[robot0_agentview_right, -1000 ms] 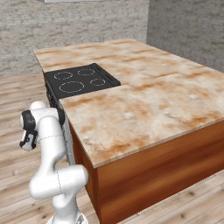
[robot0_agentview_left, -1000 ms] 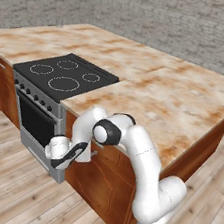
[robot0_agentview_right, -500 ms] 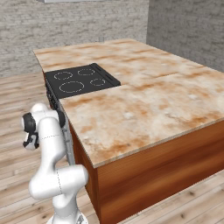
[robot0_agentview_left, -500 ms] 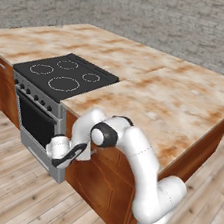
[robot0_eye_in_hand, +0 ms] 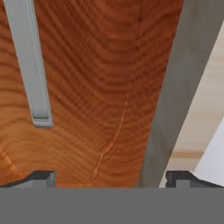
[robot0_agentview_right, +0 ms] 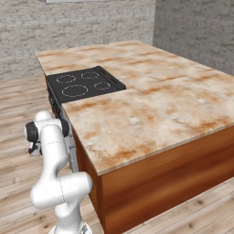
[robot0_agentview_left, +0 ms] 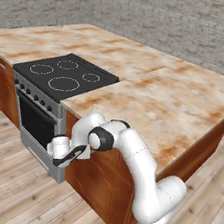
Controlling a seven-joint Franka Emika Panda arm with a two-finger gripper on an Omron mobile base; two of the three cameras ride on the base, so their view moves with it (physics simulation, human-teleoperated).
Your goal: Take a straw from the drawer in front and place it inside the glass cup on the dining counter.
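Observation:
My gripper [robot0_agentview_left: 73, 154] hangs low in front of the island, its jaws open and empty, pointing at the reddish-brown wood front of the drawer [robot0_eye_in_hand: 100, 87] just right of the oven. In the hand view the drawer's silver bar handle [robot0_eye_in_hand: 29, 65] lies at the upper left, off to the side of my gripper [robot0_eye_in_hand: 109, 178], and the fingertips [robot0_eye_in_hand: 41, 177] stand wide apart close to the wood. The drawer looks shut. The straw is hidden. The dining counter [robot0_agentview_left: 161, 100] of cream and rust stone spreads above [robot0_agentview_right: 151, 105]. The glass cup is out of view.
A black glass cooktop [robot0_agentview_left: 63, 74] is set in the counter's left part, with a grey oven front [robot0_agentview_left: 36, 123] below it. A grey vertical strip [robot0_eye_in_hand: 175, 87] borders the wood front. Plank floor [robot0_agentview_left: 8, 185] lies open to the left.
The arm's elbow has sunk slightly. The gripper stays open and has moved slightly closer to the wood front.

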